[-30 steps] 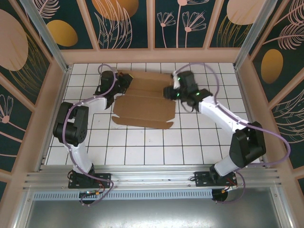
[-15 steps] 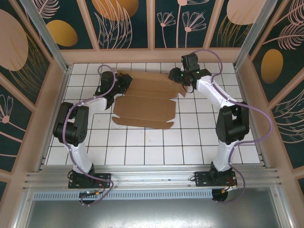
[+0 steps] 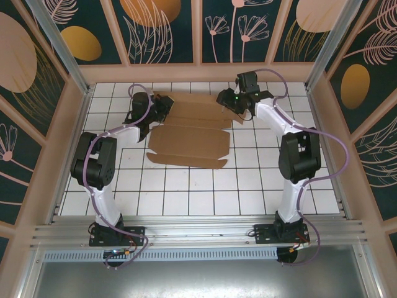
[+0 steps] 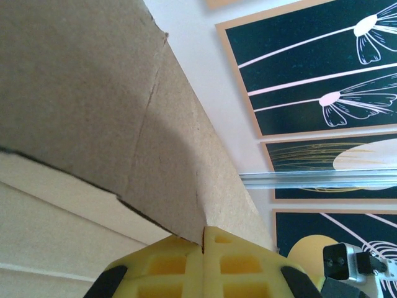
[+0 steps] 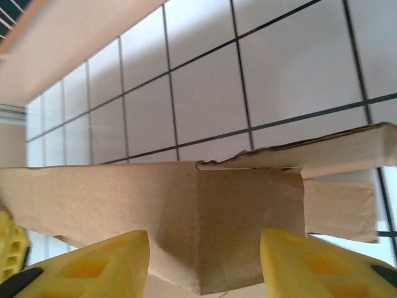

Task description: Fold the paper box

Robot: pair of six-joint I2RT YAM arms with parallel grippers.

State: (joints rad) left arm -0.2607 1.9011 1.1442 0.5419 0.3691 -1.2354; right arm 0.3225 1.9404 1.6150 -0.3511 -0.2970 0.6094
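The paper box (image 3: 189, 143) is a flat brown die-cut sheet lying on the white tiled table, its back panels partly raised. My left gripper (image 3: 162, 107) sits at the sheet's back left corner. In the left wrist view its yellow fingers (image 4: 205, 239) are shut on the edge of a lifted cardboard flap (image 4: 93, 93). My right gripper (image 3: 224, 100) is at the back right corner. In the right wrist view it stands open (image 5: 205, 264), and a folded cardboard flap (image 5: 236, 230) hangs between and just beyond its two fingertips.
The tiled table (image 3: 186, 192) is ringed by a wooden frame with patterned panels, and the back wall (image 3: 198, 72) lies close behind the sheet. An aluminium rail (image 3: 198, 233) runs along the near edge. Bare tiles lie in front of the sheet.
The right arm has swung from the sheet's right edge up to its back right corner, and its jaws have opened wider. The left arm has kept its grip and place.
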